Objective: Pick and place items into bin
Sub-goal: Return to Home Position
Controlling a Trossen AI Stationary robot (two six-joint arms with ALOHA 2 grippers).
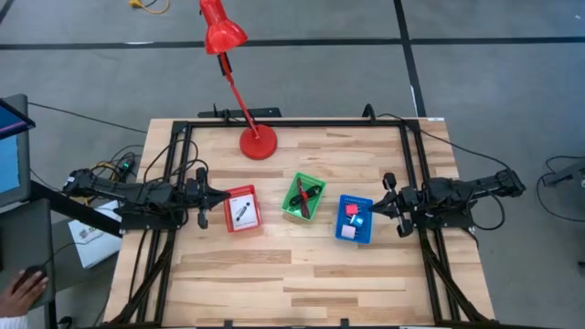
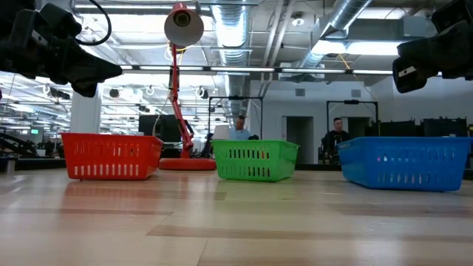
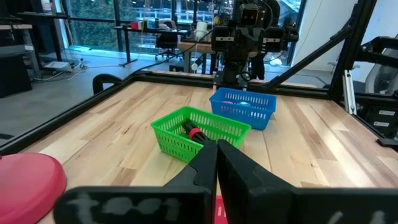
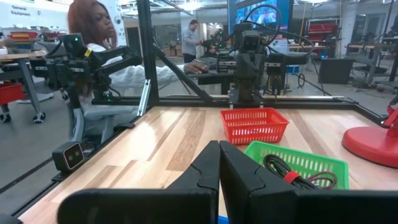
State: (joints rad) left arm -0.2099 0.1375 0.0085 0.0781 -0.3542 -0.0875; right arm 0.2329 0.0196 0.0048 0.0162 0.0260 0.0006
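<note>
White card in red bin; dark cord in green bin; probably pink block in blue bin.

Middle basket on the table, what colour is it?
The basket is green, best seen in the low view.

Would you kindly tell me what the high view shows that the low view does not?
Only the high view looks into the bins: a white card in the red bin, a dark cord in the green bin, a pink block and a blue-white cube in the blue bin; it also shows a person's hand left of the table. Only the low view shows the room behind, with one person and another person. Both show the three bins, the red desk lamp, and the left gripper and right gripper held off the table.
</note>
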